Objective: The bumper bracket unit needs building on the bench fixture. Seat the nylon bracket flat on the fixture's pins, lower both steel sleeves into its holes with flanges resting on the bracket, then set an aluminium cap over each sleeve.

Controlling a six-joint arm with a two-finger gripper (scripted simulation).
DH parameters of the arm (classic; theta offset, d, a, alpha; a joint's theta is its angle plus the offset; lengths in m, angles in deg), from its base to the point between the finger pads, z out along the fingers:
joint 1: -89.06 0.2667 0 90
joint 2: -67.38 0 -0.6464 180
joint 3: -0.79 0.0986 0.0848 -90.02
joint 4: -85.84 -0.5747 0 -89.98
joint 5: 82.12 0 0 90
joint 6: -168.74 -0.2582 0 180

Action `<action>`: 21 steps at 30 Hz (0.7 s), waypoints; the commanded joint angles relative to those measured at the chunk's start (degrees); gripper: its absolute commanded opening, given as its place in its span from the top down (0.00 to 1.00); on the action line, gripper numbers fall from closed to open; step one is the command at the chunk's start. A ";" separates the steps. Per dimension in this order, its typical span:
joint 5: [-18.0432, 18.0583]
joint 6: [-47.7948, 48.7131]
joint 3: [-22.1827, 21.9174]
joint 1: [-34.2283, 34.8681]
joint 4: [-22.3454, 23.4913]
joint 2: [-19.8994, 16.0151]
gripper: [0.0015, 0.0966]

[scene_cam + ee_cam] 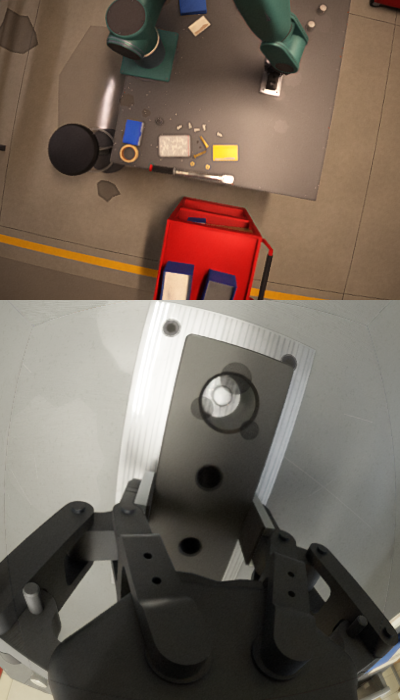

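The dark nylon bracket (213, 466), a flat plate with a large hole and two smaller ones, is gripped across its width by my gripper (198, 515), which is closed on its near end. It sits over the ribbed aluminium fixture (147, 412), and a fixture pin shows through the large hole. In the side camera the gripper (272, 82) stands over the fixture (270, 90) at the bench's right middle. Two small grey cylinders (316, 16) stand near the bench's far right corner. Whether the bracket rests flat on the fixture I cannot tell.
The bench's right edge runs a short way beyond the fixture. Toward the front lie a blue block (133, 132), a tape ring (129, 153), a grey plate (174, 146), a yellow block (225, 152), scattered fasteners and a ratchet (192, 173). A red cart (212, 250) stands in front.
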 commanded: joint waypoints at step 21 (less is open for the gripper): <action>0.00 0.00 -0.04 0.00 0.00 0.05 0.56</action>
